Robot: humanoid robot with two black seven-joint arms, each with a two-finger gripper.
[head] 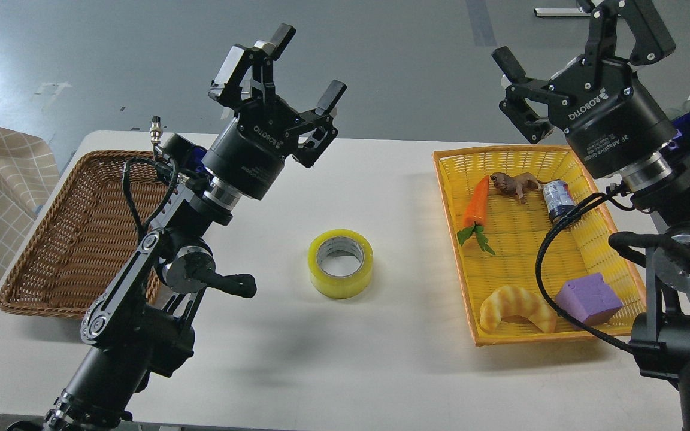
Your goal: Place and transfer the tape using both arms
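Note:
The tape (pixel 341 263), a wide yellow roll with a whitish-grey core, lies flat on the white table (pixel 393 353) at the middle, hole facing up. My left gripper (pixel 307 64) is raised above the table's far edge, up and to the left of the tape, fingers spread wide and empty. My right gripper (pixel 554 42) is raised high at the right, above the far end of the yellow basket, fingers spread and empty. Neither gripper touches the tape.
A brown wicker basket (pixel 75 239) sits at the left, behind my left arm. A yellow basket (pixel 453 197) at the right holds a toy carrot (pixel 477 206), a small brown animal figure (pixel 516 184), a small can (pixel 557 199), a croissant toy (pixel 516 308) and a purple block (pixel 589 298).

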